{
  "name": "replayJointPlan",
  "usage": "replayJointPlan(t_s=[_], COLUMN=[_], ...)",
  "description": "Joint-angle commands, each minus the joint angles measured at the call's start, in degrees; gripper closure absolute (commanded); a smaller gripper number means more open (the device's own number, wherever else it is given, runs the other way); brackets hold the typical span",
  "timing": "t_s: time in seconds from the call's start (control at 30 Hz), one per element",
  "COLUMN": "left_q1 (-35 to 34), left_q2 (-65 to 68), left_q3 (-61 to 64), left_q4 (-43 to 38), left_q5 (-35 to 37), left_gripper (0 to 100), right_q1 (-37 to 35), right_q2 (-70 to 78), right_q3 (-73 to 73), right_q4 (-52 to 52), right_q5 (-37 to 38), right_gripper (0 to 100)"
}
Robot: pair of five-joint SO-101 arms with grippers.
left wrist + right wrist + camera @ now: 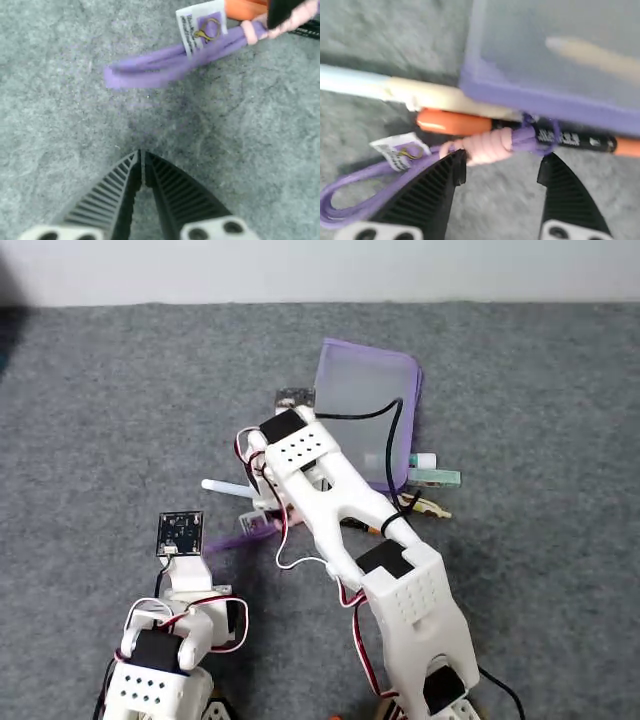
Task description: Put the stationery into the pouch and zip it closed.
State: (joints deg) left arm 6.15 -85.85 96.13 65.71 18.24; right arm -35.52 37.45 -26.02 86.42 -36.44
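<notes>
R gripper (503, 167): partly open, straddling pink-wrapped strap (485, 145), gripping nothing. L gripper (142, 159): pinched tight, empty, over grey mat (60, 125) nr strap's loop end. Purple pouch (360, 380) mid-table, orange pen (452, 122) lying lengthwise along its near edge.

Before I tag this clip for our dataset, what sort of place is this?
Likely a robotics test bench: a grey felt-covered table, two white arms with bare wiring, a purple pouch and pens laid out.

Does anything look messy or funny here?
Yes. Not everything is tucked in: a white pen, an orange pen and a green piece poke out along the near edge of the purple pouch. Its purple strap trails loose across the grey mat.
</notes>
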Motion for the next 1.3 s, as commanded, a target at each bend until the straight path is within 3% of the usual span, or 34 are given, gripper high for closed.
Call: replayJointPlan(t_s=[0.0, 0.47, 0.7, 0.8, 1.0, 1.27], left_q1=[0.44, 0.44, 0.44, 0.44, 0.44, 0.44], left_q2=[-0.70, -0.70, -0.70, -0.70, -0.70, -0.70], left_q3=[-3.30, -3.30, -3.30, -3.30, -3.30, -3.30], left_q4=[0.18, 0.18, 0.18, 0.18, 0.18, 0.18], left_q5=[0.35, 0.35, 0.35, 0.35, 0.35, 0.35], left_gripper=[99, 99, 99, 99, 99, 99], right_q1=[0.48, 0.75, 0.84, 0.84, 0.84, 1.71], right_q2=[-2.77, 4.00, 2.95, 1.10, -4.53, -10.15], right_q3=[-1.93, -1.93, -1.93, -1.93, -1.93, -1.93], right_q4=[-3.12, -6.46, -4.97, -3.21, 1.71, 12.18], right_q5=[-0.35, -0.79, -3.69, -3.78, -3.52, 2.64], right_gripper=[76.8, 76.9, 99.4, 95.7, 99.1, 99.1])
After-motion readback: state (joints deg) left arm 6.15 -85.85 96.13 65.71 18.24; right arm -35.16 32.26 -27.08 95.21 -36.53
